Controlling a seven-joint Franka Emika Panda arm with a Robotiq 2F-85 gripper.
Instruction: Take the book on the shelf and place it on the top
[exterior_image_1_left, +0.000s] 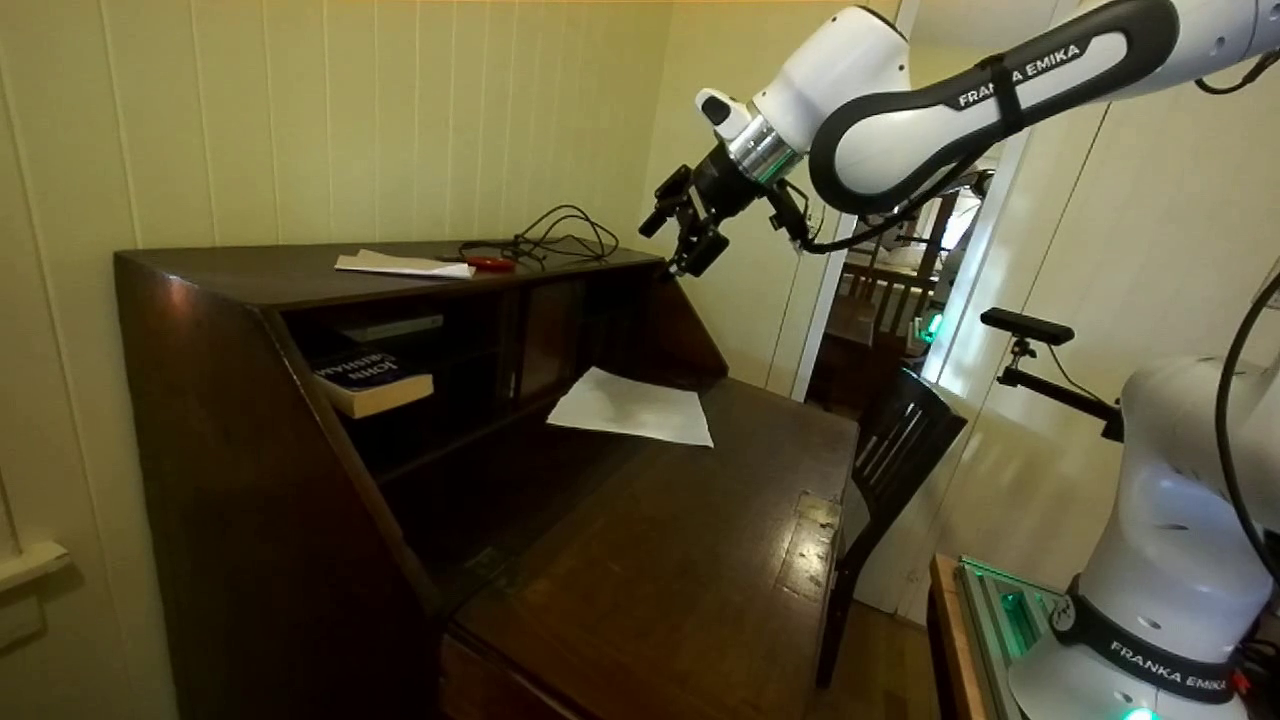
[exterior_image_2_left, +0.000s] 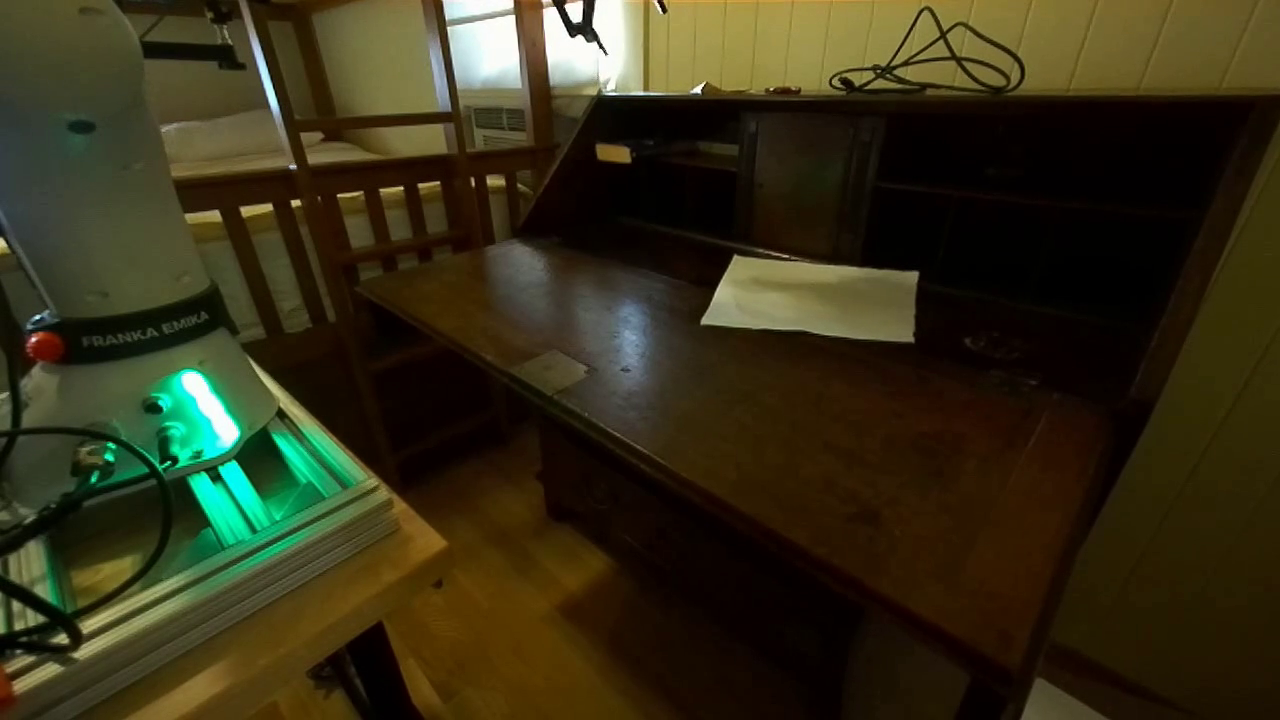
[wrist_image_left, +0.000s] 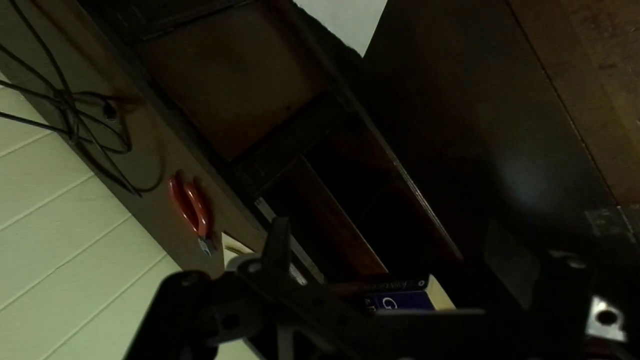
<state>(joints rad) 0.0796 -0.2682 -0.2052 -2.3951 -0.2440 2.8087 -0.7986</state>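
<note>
The book is thick, with a dark cover and pale page edges. It lies in the cubbyhole at one end of the dark desk, its end jutting past the shelf. It also shows in an exterior view and in the wrist view, where the gripper hides part of it. The top is the desk's long uppermost board. My gripper is raised at about the top's height or above, apart from the desk and book. In the wrist view its fingers are wide apart and hold nothing.
White papers, red-handled pliers and a black cable lie on the top. A white sheet lies on the writing surface. A pale thin item sits behind the book. A chair stands beside the desk.
</note>
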